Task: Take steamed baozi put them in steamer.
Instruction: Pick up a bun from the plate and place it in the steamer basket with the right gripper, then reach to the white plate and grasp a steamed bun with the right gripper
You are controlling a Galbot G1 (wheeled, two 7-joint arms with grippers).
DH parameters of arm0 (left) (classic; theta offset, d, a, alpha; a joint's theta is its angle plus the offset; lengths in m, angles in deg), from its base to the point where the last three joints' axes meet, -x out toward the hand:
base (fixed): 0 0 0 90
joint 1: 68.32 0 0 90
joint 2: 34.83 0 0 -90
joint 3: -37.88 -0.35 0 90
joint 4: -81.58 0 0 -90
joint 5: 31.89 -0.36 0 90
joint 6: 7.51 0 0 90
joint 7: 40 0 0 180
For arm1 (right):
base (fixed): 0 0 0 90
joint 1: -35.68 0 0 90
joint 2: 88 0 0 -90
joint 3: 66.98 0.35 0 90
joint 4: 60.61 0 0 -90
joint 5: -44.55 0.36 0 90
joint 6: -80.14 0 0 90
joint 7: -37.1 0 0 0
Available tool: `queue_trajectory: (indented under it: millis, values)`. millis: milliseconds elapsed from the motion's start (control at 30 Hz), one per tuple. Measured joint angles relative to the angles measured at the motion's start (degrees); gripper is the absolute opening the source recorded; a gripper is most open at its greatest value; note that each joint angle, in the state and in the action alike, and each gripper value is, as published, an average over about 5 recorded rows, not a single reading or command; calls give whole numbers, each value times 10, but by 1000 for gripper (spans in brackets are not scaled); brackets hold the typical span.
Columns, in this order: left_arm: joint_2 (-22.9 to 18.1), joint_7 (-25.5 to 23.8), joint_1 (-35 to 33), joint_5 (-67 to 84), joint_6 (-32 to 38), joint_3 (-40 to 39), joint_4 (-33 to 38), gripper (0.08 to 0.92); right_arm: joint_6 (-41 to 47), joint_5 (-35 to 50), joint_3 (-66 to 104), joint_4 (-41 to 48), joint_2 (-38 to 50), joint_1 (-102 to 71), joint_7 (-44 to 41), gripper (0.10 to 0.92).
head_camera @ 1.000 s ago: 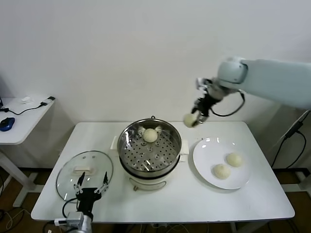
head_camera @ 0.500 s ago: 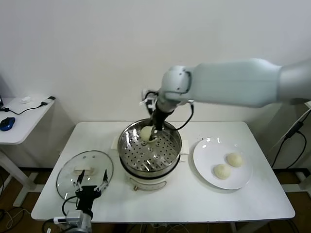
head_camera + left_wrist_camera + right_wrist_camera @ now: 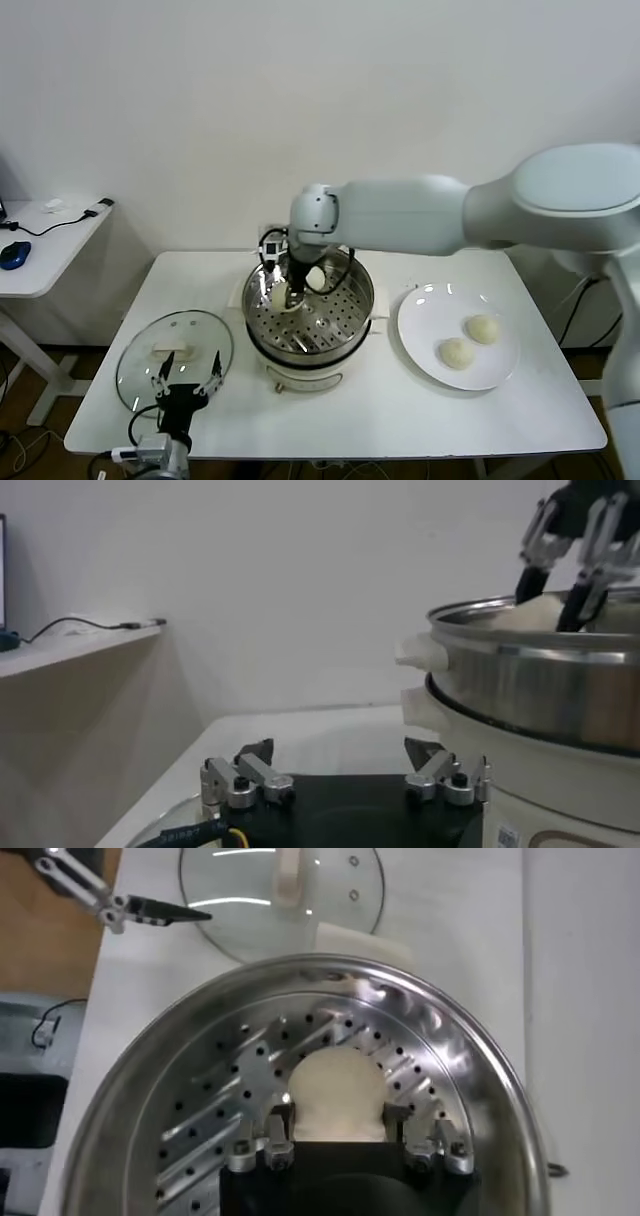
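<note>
My right gripper [image 3: 288, 290] reaches down into the left part of the steamer [image 3: 350, 322], shut on a pale steamed baozi [image 3: 338, 1093] just over the perforated tray [image 3: 200, 1110]. In the right wrist view its fingers [image 3: 276, 1128] press both sides of the bun. A second baozi [image 3: 318, 278] shows partly behind the gripper, at the back of the tray. Two more baozi [image 3: 482, 329] [image 3: 456, 352] lie on the white plate [image 3: 420, 310] to the right. My left gripper [image 3: 186, 380] stands open and idle at the table's front left, over the near edge of the glass lid.
The round glass lid [image 3: 175, 355] lies flat to the left of the steamer. A small side table with a blue mouse [image 3: 14, 255] and cables stands at the far left. The long right arm spans the space above the steamer and plate.
My right arm has swung left from above the gap between steamer and plate, carrying the baozi, and has come down into the steamer's left side. The left arm has not moved.
</note>
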Motion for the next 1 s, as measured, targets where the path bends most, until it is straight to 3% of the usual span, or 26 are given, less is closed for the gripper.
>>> queue_trajectory:
  millis: [100,400,667,1000]
  values:
    - [0,0,0,0,0,0,0,823,0,-3,4,10,-5,-11,1,618]
    - [-1,0,-4,0,0,-3,5,823,-12,-16,7,7,2,-12,-16,814]
    - [-5,0,-8,-3,1,-7,11,823,-58,-31,-28,-47,69,65,-70,823]
    - [-3,1,-7,-3,2,-6,13,823,-137,-96,-138,-146,247,202,-156,823]
